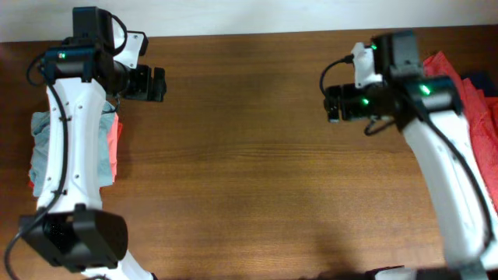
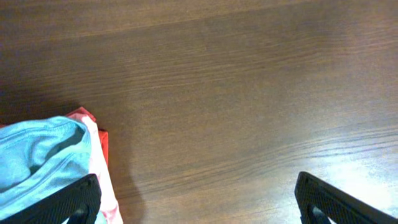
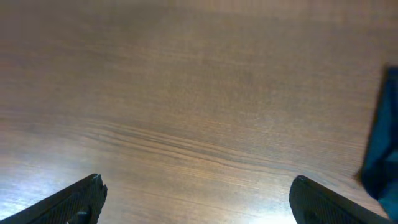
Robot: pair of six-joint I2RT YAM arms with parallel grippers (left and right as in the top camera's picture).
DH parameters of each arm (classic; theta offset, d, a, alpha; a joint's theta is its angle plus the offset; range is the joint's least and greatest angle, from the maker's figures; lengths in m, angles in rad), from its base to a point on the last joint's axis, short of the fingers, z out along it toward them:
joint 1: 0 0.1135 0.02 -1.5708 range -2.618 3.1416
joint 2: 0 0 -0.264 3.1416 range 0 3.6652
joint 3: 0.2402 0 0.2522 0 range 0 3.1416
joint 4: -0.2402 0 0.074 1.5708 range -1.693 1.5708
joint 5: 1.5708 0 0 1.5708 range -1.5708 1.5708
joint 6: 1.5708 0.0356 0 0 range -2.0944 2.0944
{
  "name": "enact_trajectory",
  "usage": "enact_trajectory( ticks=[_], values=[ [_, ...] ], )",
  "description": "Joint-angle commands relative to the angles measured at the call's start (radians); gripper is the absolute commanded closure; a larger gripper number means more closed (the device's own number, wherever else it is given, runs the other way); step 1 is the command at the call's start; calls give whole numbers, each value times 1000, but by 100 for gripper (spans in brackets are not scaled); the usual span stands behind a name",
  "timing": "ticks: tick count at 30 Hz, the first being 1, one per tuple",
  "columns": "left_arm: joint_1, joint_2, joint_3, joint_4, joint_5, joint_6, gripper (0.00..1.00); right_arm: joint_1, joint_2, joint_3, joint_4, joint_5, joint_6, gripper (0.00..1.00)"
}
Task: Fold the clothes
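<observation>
Hovering over bare wood, the left claw (image 2: 198,186) is spread wide with nothing in it, and its black fingers (image 2: 68,202) sit in the two lower corners of the left wrist view. That view also shows a fold of the grey-blue T-shirt (image 2: 37,155) resting on the coral-orange T-shirt (image 2: 99,180) at the lower left, just beside one finger; whether they touch cannot be told. Only the overhead view shows where this pile lies: at the left edge of the worktop (image 1: 249,155), partly hidden under the white left arm (image 1: 74,140), with the coral cloth showing on the arm's inner side. The right claw (image 3: 196,182) is likewise spread apart and empty over plain wood grain. The right wrist view catches nothing of the clothes but a strip of navy cloth (image 3: 385,137) at its right edge. From overhead a rumpled coral-red heap (image 1: 475,105) shows at the worktop's right edge, partly under the right arm (image 1: 443,155), with the navy piece at the heap's far side. The overhead view places both claws near the worktop's far edge, well apart from each other, but it is too coarse to show how their jaws stand; that comes from the wrist views.
</observation>
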Motion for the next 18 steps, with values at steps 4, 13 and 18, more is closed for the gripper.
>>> enact_trajectory(
  ticks=[4,13,18],
  values=[
    [-23,-287,-199,92,-3,16,1,-6,-332,-244,108,35,37,1],
    [-51,-787,-755,392,0,19,1,-6,-819,-629,214,58,47,1],
    [-51,-956,-906,393,3,20,1,-6,-975,-695,214,58,47,1]
  ],
)
